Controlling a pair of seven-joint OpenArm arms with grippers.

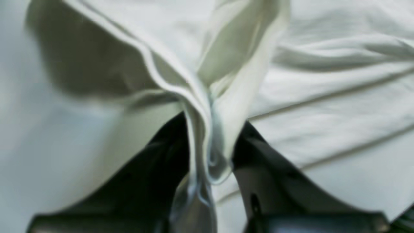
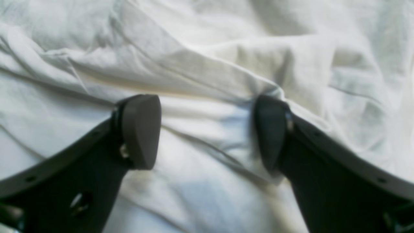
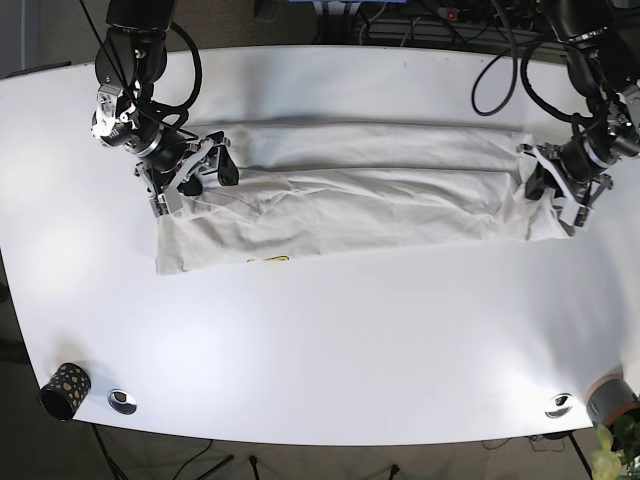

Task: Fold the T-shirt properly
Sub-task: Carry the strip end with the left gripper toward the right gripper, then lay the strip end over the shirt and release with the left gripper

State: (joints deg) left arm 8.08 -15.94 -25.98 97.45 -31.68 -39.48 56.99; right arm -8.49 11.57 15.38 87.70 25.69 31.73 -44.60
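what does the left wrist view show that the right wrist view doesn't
Only the left wrist view: the left claw shut on a bunched fold of the white cotton T-shirt, lifted off the white table.
Only the right wrist view: the right claw open, its pads apart over flat, wrinkled cloth.
Both: the same shirt fabric filling the frame between dark claw fingers.

White table (image 3: pixel 330 330) carries my work. The T-shirt (image 3: pixel 350 200) lies on it as a long, wrinkled band across the far half, folded lengthwise. Near the front left edge sits a small dark speckled cup (image 3: pixel 64 388) with a round metal fitting (image 3: pixel 122 401) beside it. Another round fitting (image 3: pixel 559 404) sits by the front right edge.
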